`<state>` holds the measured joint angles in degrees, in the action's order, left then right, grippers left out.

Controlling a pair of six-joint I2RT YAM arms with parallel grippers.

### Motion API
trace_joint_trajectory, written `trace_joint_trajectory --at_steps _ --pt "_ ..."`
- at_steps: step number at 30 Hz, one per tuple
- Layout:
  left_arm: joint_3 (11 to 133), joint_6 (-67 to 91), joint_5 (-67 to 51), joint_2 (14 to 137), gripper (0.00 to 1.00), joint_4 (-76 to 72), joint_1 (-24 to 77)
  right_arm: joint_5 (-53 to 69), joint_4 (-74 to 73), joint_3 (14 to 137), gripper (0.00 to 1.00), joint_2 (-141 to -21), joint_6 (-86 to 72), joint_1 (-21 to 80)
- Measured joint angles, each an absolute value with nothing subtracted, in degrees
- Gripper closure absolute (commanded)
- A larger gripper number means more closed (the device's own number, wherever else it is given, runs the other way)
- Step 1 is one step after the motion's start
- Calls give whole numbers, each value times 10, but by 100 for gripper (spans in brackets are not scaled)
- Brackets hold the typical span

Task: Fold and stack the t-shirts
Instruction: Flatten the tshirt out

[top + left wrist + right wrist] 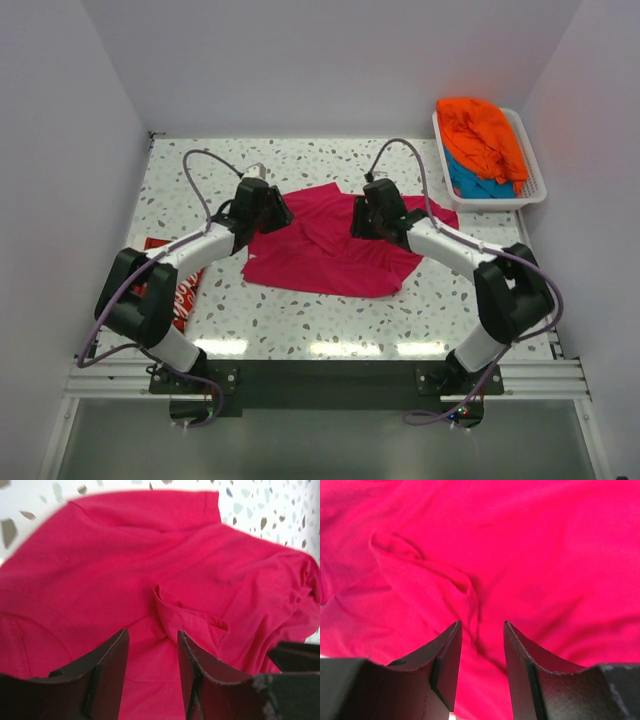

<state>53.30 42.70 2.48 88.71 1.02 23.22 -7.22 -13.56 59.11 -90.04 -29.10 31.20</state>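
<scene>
A magenta-pink t-shirt (325, 250) lies crumpled on the speckled table (300, 320), mid-centre. My left gripper (268, 212) is open just above its left edge; its wrist view shows the shirt (150, 570) with a raised fold (180, 615) beyond the fingertips (116, 645). My right gripper (362, 222) is open over the shirt's upper right part; its wrist view is filled by wrinkled pink cloth (520, 555). An orange t-shirt (482, 135) lies on a teal-blue one (475, 183) in the basket. A red shirt with white lettering (182, 290) lies folded at the table's left edge.
The white slatted basket (532, 175) stands at the back right corner. White walls enclose the table on three sides. The arm bases and a metal rail (320, 378) run along the near edge.
</scene>
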Motion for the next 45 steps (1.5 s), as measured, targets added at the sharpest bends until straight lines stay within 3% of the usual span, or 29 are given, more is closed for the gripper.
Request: trace_joint_trajectory --at_steps 12,15,16,17,19,21,30,35,39,43,44,45 --pt "478 429 23 884 46 -3 267 -34 -106 706 54 -1092 -274 326" --pt "461 430 23 868 45 -4 267 -34 -106 714 66 -1103 -274 335" --pt "456 430 24 861 45 -4 267 -34 -107 714 81 -1104 -275 338" --pt "451 431 24 853 45 -5 267 -33 -107 714 87 -1104 -273 342" --pt "439 436 25 830 44 -6 267 -32 -105 714 97 -1104 -279 347" --pt "428 441 27 805 44 -7 267 -30 -101 707 100 -1101 -283 350" --pt "364 486 48 669 43 5 266 10 -80 590 100 -923 -304 397" --pt "342 517 70 592 39 50 266 11 -44 533 100 -814 -310 548" --pt "326 541 83 539 38 103 266 8 -23 473 100 -811 -320 677" --pt "307 550 81 500 38 142 266 -21 -29 451 67 -855 -326 774" --pt "301 549 77 492 39 152 266 -29 -32 445 53 -857 -326 782" --pt "295 548 74 485 39 164 266 -36 -36 443 48 -856 -329 792"
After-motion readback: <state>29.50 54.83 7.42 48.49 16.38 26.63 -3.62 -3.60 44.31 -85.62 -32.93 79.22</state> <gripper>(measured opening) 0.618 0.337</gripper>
